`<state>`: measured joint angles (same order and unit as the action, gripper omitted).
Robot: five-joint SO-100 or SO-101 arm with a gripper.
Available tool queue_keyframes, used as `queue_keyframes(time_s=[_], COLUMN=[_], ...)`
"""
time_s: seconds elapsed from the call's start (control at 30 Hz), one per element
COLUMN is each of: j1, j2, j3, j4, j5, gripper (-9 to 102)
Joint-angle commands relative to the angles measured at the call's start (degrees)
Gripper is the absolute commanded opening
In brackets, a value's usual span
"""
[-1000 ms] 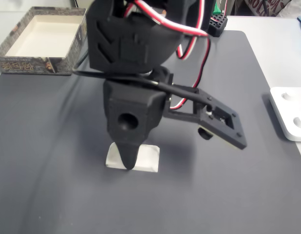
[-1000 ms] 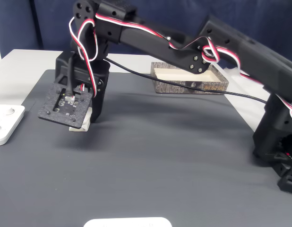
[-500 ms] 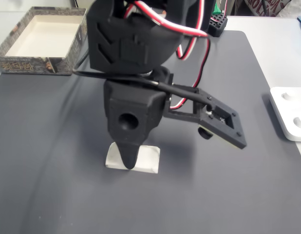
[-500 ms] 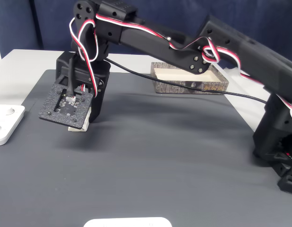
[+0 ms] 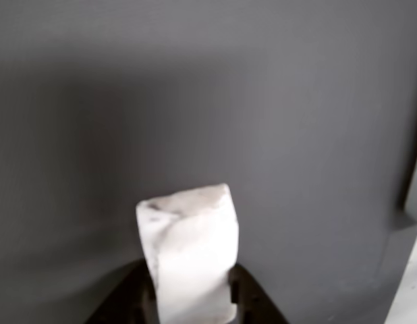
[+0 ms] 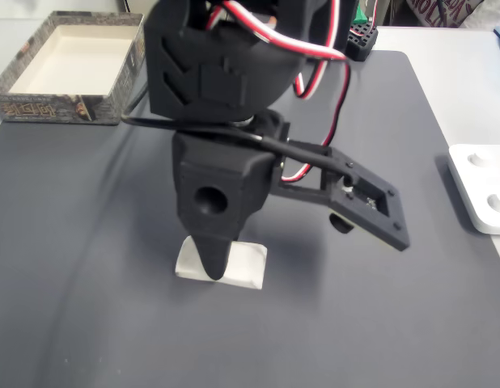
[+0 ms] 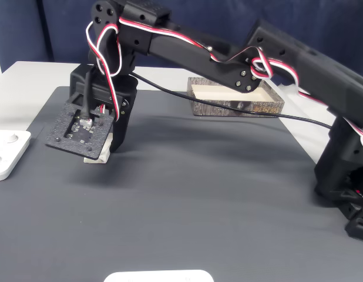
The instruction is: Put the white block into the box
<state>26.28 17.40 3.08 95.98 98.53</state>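
Note:
The white block (image 5: 188, 250) stands between my gripper's (image 5: 191, 307) two black fingers in the other view, and the jaws press its sides. In a fixed view the block (image 6: 242, 265) is at the mat's middle front, with the gripper (image 6: 211, 267) pointing straight down onto it. In another fixed view the block (image 7: 94, 157) peeks out under the wrist camera plate, beside the gripper (image 7: 111, 145). I cannot tell whether the block touches the mat. The box (image 6: 19, 101) stands at the far left corner, and it appears as box (image 7: 237, 107) behind the arm.
A dark grey mat (image 6: 379, 323) covers the table. A flat white device (image 6: 480, 190) with round recesses lies off the mat's right edge, also seen as white device (image 7: 5, 154) at left. Another white object (image 7: 158, 276) sits at the front edge. A black rack (image 6: 363, 40) stands at the back.
The wrist and its camera plate have hardly moved. The block stays between the fingers at nearly the same spot.

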Motion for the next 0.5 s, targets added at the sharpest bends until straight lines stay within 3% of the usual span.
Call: queue_keyframes(time_s=[0.0,0.47], j1=[-2.46,-2.81], j2=[3.60,16.79], j3=[-0.53,5.71], j4=[0.62,3.08], j5=[-1.58,-6.77], gripper=[-2,-2])
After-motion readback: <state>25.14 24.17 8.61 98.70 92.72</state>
